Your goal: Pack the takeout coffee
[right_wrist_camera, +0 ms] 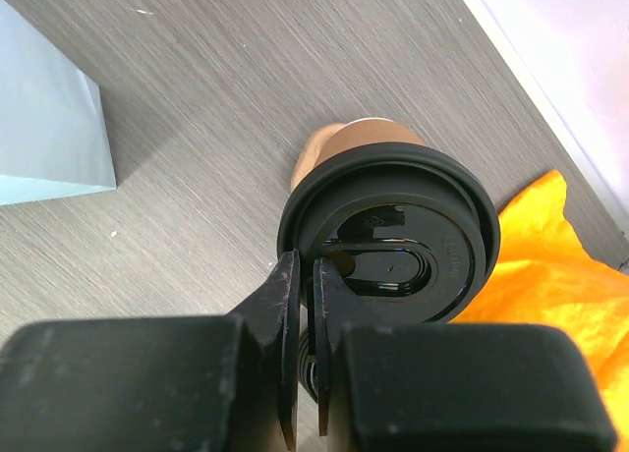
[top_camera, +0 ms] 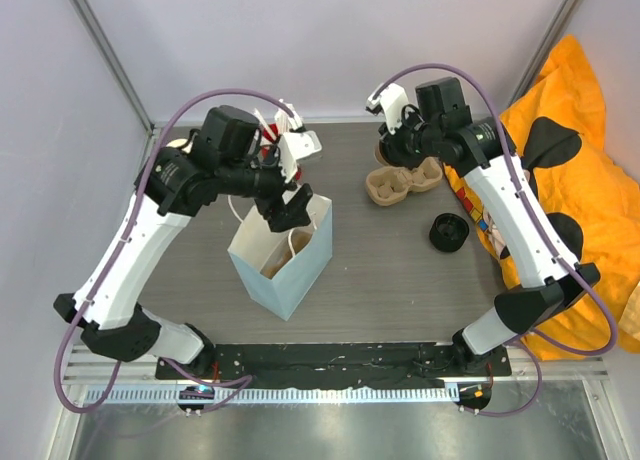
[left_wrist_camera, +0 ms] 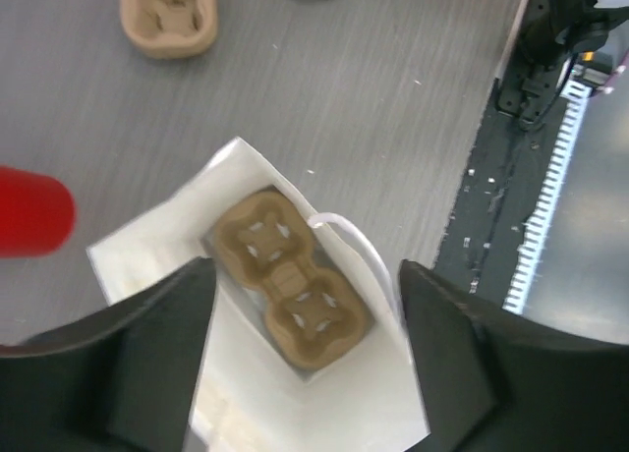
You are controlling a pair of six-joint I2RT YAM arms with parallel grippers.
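Right gripper (right_wrist_camera: pixel 305 270) jaws pinch upright takeout coffee (right_wrist_camera: pixel 388 216) (lid up).

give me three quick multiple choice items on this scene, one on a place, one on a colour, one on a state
1. Where is the cardboard carrier that lies below the left gripper?
A) on the orange cloth
B) inside the paper bag
C) stacked on the red cup

2. What colour is the lid on the tan cup?
A) white
B) black
C) red

3. How do the left gripper's jaws stand?
A) shut on the bag's handle
B) shut on the cup
C) wide apart, holding nothing

Answers:
1 B: the left wrist view shows the carrier lying on the bottom of the bag, with the bag's white walls around it.
2 B: the right wrist view shows a black lid covering the cup's mouth.
3 C: the two fingers stand on either side of the bag's opening with nothing between them.
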